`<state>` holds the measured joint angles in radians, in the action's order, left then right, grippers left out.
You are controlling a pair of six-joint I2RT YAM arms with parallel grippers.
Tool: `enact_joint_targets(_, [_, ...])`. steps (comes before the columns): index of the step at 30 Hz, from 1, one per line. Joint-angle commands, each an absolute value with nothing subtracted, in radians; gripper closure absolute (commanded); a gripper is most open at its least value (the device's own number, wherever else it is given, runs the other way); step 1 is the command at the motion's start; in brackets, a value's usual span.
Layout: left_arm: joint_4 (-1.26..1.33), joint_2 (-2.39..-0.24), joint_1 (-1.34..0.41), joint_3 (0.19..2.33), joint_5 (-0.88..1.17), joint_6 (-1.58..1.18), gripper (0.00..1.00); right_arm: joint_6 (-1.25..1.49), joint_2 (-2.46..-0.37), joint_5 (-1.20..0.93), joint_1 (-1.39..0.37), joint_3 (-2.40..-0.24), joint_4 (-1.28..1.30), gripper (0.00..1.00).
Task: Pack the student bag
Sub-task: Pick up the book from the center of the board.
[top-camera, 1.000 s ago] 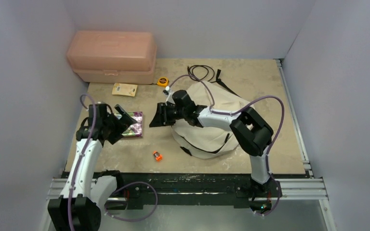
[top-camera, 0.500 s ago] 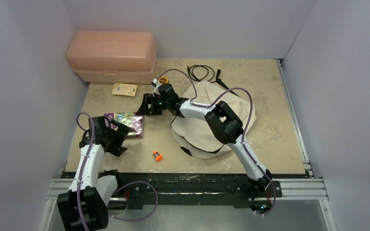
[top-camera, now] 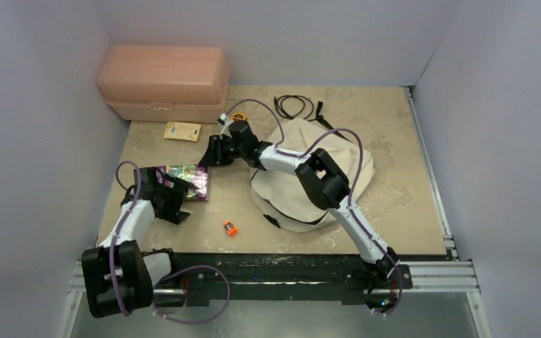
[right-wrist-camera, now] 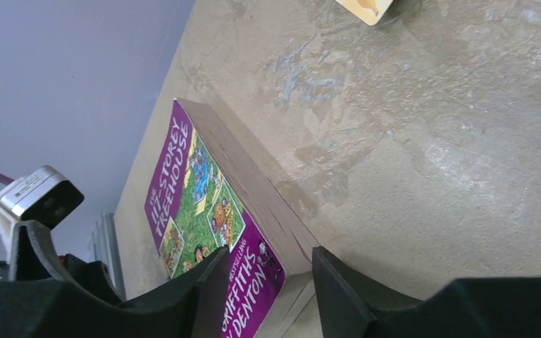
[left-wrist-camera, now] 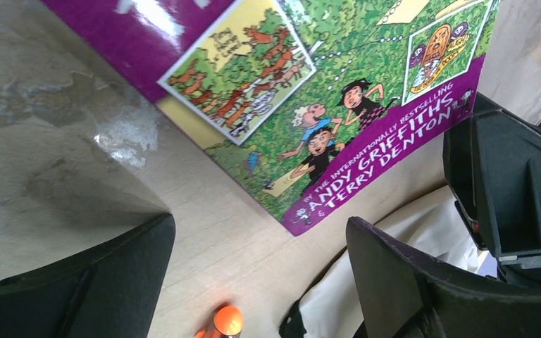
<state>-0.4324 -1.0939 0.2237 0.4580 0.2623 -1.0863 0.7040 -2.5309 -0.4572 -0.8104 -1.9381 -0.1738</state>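
Purple paperback [top-camera: 191, 180]: lies flat on the table, between both grippers.
Left gripper [left-wrist-camera: 257, 229]: fingers spread wide, empty, at the book's near side.
Right gripper [right-wrist-camera: 271, 257]: fingers partly apart, grasping nothing, at the book's far corner.
Advice: brace one side and work a finger under the opposite edge, probably.
Student bag [top-camera: 292, 204]: cream, right of the book, under the right arm.
Table [top-camera: 394, 211]: mottled beige, smooth.
Room: plain pale walls; pink plastic box [top-camera: 162, 81] in the far left corner.

Beige mottled tabletop [top-camera: 394, 127]. Far left: pink rigid plastic box [top-camera: 162, 81]. Left: purple paperback book [top-camera: 196, 179]. Centre-right: cream fabric backpack [top-camera: 292, 201]. Near centre: small orange object [top-camera: 231, 227]. Far: black cable [top-camera: 294, 105].
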Motion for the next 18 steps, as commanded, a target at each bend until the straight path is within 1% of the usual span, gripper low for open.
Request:
enact_joint_targets(1, [-0.383,-1.140,0.232,0.476,0.242,-1.098,0.09,0.775,-2.478,-0.556,-0.812,-1.916,-0.272,0.54])
enact_joint_targets(6, [-0.374,-1.150,0.231,0.474,0.244,-1.100,0.09,0.912,-2.451,-0.643,-0.814,-1.855,-0.407,0.65])
enact_joint_targets(11, [-0.379,-1.180,0.230,0.493,0.255,-1.085,0.09,1.001,-2.424,-0.685,-0.823,-1.776,-0.511,0.71])
enact_joint_targets(18, [-0.360,-1.196,0.230,0.486,0.286,-1.085,0.13,1.073,-2.423,-0.676,-0.838,-1.714,-0.577,0.72])
